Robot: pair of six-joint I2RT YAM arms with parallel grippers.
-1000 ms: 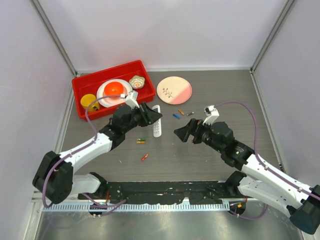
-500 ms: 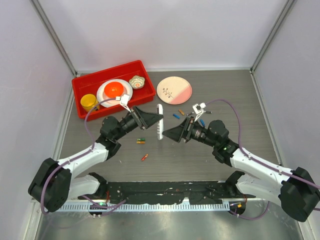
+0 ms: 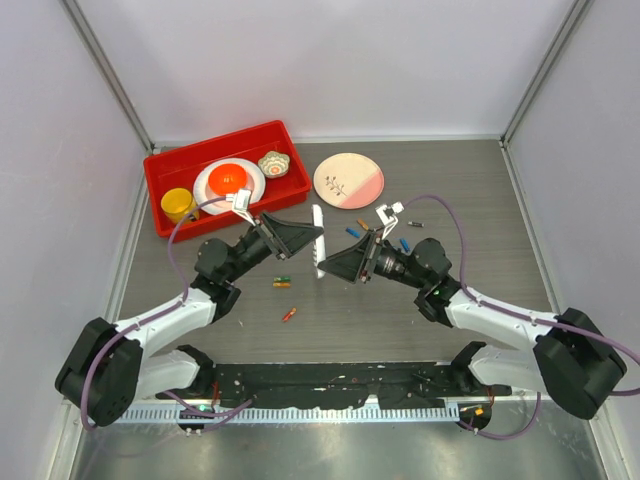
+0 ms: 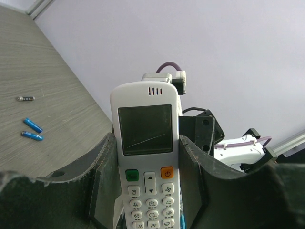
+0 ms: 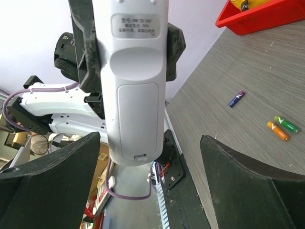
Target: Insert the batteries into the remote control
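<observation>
Your left gripper (image 4: 147, 145) is pinching the remote control (image 4: 145, 119) by its sides; your right gripper (image 5: 148, 143) is hovering spread wide behind it.

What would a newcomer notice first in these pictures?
The white remote control stands out in the middle of the table, gripped on its edge by the left end effector. The right end effector, open, faces its back, battery cover closed. Coloured batteries lie loose around it.
</observation>
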